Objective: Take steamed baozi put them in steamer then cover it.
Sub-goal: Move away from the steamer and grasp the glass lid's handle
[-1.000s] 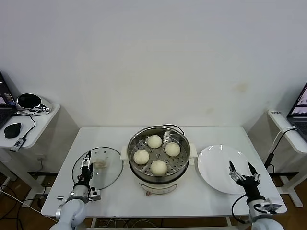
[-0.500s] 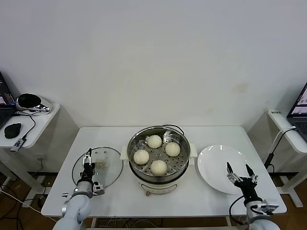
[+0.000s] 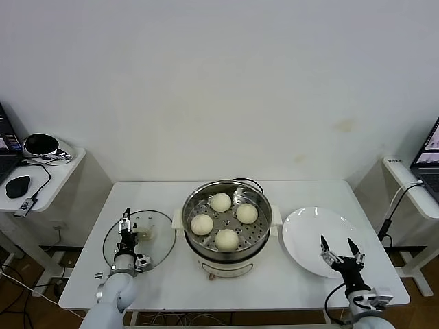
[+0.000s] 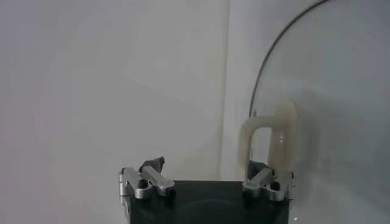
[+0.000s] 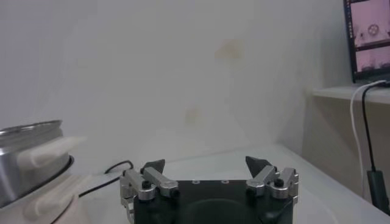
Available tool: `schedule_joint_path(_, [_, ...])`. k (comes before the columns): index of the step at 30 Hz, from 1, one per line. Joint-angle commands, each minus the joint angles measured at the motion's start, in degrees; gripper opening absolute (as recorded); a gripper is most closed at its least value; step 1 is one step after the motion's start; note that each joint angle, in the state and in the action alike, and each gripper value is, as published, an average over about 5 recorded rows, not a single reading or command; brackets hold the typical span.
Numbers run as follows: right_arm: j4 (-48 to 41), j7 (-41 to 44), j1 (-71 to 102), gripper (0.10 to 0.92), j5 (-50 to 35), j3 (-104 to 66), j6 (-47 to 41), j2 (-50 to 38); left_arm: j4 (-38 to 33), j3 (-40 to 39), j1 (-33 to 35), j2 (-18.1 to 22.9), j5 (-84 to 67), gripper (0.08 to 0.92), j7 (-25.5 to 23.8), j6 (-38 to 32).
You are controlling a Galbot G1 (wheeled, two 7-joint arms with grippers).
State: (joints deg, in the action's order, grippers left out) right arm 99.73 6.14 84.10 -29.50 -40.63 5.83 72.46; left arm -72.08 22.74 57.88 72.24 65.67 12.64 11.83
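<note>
Several cream-white steamed baozi (image 3: 227, 239) lie on the perforated tray inside the steel steamer (image 3: 194, 212) at the table's middle. The steamer's rim and handle (image 5: 33, 155) show in the right wrist view. The clear glass lid (image 3: 154, 250) lies flat on the table to the steamer's left, its white handle (image 3: 144, 230) (image 4: 268, 143) upright. My left gripper (image 3: 125, 223) (image 4: 207, 165) stands open over the lid, one finger beside the handle. My right gripper (image 3: 336, 241) (image 5: 206, 164) is open and empty above the white plate's (image 3: 309, 226) front edge.
The white table (image 3: 164, 277) carries only the lid, steamer and plate. A black cord (image 3: 248, 182) (image 5: 113, 170) runs behind the steamer. Side shelves flank the table: one at the left with a mouse (image 3: 18, 185), another at the right with a laptop (image 3: 429, 154).
My right gripper has drawn back a little toward the table's front edge. My left arm has shifted slightly rightward, its gripper still by the lid handle. Both stay open.
</note>
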Motion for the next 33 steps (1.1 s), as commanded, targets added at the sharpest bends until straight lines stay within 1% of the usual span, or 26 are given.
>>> schedule_joint_path(1, [-0.18,-0.06,-0.03,0.823,0.35,0.07,-0.02,0.12,4.18,-0.03,-1.18,0.16,-3.35,0.822,3.28,-1.21])
schedule_joint_path(3, [-0.25,-0.08,0.04,0.823,0.36,0.03,0.0,0.19,4.2,-0.01,-0.81,-0.02,-3.35,0.808,3.18,-1.67])
schedule_joint_path(6, [-0.49,-0.1,0.17,0.823,0.38,-0.02,0.13,0.25,4.15,-0.03,-0.24,-0.28,-3.28,0.744,2.98,-2.38])
schedule_joint_path(14, [-0.61,-0.1,0.31,0.823,0.49,-0.06,0.21,0.4,4.12,-0.43,0.34,-0.6,-3.1,0.511,2.71,-3.63])
schedule_joint_path(26, [-0.48,0.03,0.26,0.823,0.69,0.52,0.58,1.05,1.45,0.33,0.81,-0.63,-4.01,0.175,3.13,-3.77])
schedule_joint_path(29, [-0.11,0.07,0.38,0.823,0.75,0.67,0.61,1.28,-1.82,1.12,2.44,-0.93,-4.32,0.143,2.19,-2.6])
schedule_joint_path(31, [0.13,0.05,0.3,0.823,0.62,0.68,0.49,1.22,-5.18,1.85,3.99,-0.88,-4.55,0.142,1.32,-0.89])
schedule_joint_path(33, [0.32,0.01,0.13,0.823,0.4,0.55,0.34,1.09,-9.94,2.58,6.06,-0.65,-5.07,0.142,-0.72,3.52])
